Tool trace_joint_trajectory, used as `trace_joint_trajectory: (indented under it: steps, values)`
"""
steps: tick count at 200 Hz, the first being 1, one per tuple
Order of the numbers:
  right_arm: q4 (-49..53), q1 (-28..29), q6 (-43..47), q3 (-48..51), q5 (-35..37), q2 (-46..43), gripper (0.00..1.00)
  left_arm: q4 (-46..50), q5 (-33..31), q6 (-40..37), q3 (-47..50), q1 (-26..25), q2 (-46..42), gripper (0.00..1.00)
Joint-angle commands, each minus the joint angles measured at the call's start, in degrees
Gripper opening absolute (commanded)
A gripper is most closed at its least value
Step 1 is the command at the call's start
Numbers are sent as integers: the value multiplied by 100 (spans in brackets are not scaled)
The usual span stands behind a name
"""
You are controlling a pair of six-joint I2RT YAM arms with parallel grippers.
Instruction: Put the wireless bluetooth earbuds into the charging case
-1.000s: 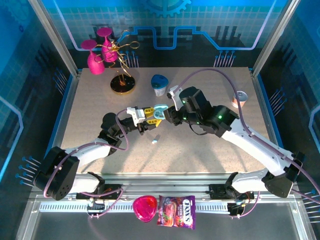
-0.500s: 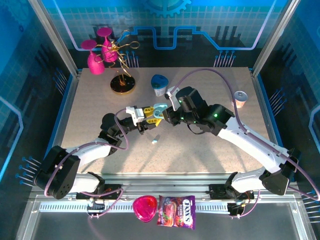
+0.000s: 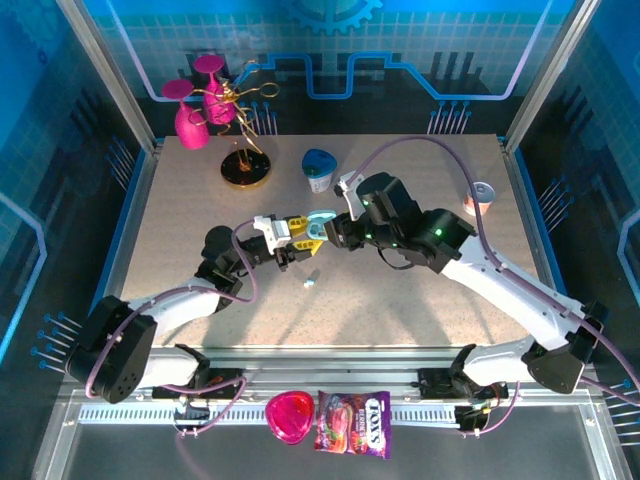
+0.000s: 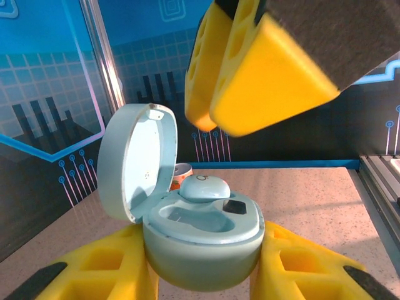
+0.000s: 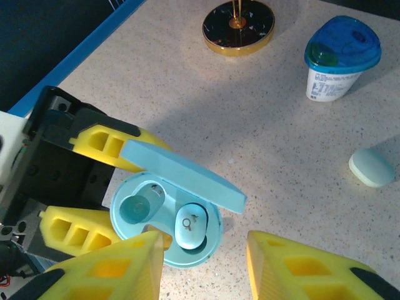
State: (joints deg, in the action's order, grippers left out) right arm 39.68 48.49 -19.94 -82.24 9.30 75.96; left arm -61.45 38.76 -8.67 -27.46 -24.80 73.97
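Seated earbud: whitish-blue, glossy, oval, small mark on its face; lodged in the 4 o'clock well of the charging case, right wrist view.
Case look: pale blue, round, lid hinged open and standing at 9 o'clock in the left wrist view.
Second well: teal hollow at 9 o'clock of the seated earbud.
Loose earbud: tiny pale speck on the counter, 6 o'clock of the case and apart from it; shape too small to make out.
Pale oval piece: flat on the counter at 2 o'clock of the case; earbud or not, cannot tell.
Left gripper: yellow fingers pinching the case from both sides, hiding its lower flanks.
Right gripper: yellow fingers spread, nothing between; just at 6 o'clock of the case, cut off by the frame's bottom edge.
Lid: covers the case's 12 o'clock rim in the right wrist view.
Blue-lidded cup: closed, contents hidden, 1 o'clock of the case.
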Motion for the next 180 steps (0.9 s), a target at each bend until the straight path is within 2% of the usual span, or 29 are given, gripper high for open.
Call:
trace_joint_trajectory:
  steps: [1,36,135,180]
  values:
    - [269,67,-234,-322,126,174,40,59,44,-188,63,-16,-190,32]
    - [383,30,-368,-469,14,365,39,103,52,-199,66,-16,-216,33]
    - [487,28,-392,-663,-211,726,27,78,70,-135,63,-23,-230,33]
    - [330,82,-355,-577,-271,657,30,136,-34,-28,11,-25,-199,32]
